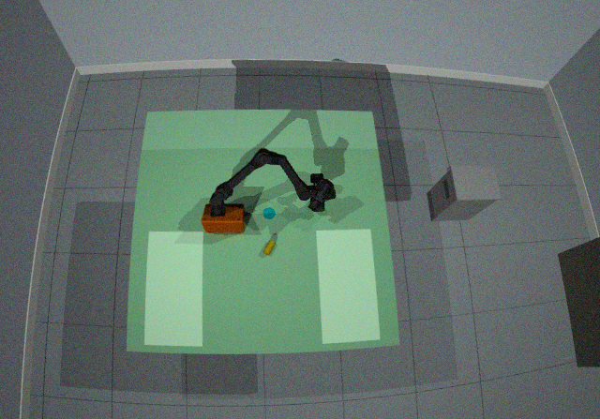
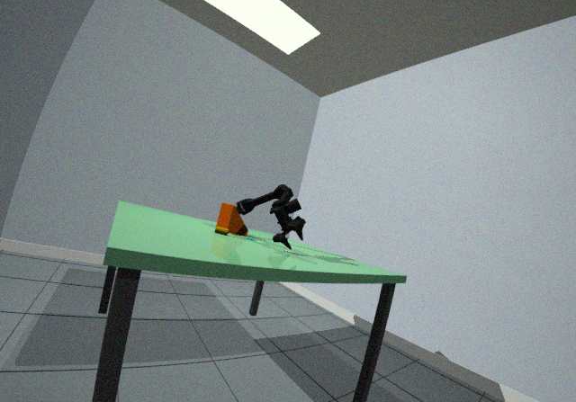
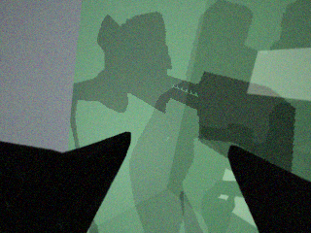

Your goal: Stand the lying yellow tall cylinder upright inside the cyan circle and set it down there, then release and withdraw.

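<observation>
The yellow tall cylinder (image 1: 269, 247) (image 2: 221, 230) lies on its side on the green table, in front of the orange base in the exterior view. The cyan circle (image 1: 268, 213) (image 2: 251, 238) is a flat disc on the table between the base and the arm's far end, with nothing on it. My gripper (image 2: 296, 244) (image 3: 178, 143) is open and empty, above the table, well to the right of the circle and cylinder in the top view. In the wrist view only the table and shadows show between the dark fingers; cylinder and circle are not seen there.
The orange base (image 1: 222, 224) (image 2: 226, 216) of the arm stands left of the circle in the top view. The green table (image 1: 262, 303) (image 2: 157, 239) carries arm shadows and bright light patches. A grey box (image 1: 477, 184) stands beyond the table's right edge.
</observation>
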